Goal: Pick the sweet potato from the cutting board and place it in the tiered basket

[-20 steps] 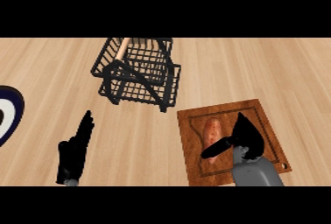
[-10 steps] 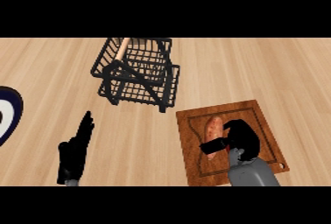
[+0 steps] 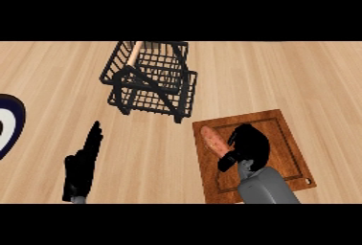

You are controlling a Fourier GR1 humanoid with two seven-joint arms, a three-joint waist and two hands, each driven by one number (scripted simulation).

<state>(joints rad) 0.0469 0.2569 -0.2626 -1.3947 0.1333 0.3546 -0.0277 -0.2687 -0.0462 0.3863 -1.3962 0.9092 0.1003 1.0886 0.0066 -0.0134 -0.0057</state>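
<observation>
There are no words, numbers, labels or signs to read here. The wooden counter (image 3: pixel 63 72) has only wood lines on it. The cutting board (image 3: pixel 283 139) is plain brown with a groove near its edges. The tiered basket (image 3: pixel 152 81) is bare black wire. The plate (image 3: pixel 8 124) at the counter's left edge shows dark and white rings, not letters.

Kitchen, wooden counter (image 3: pixel 283 76), cutting board (image 3: pixel 283 139), tiered basket (image 3: pixel 152 81), plate (image 3: pixel 13 119)
</observation>
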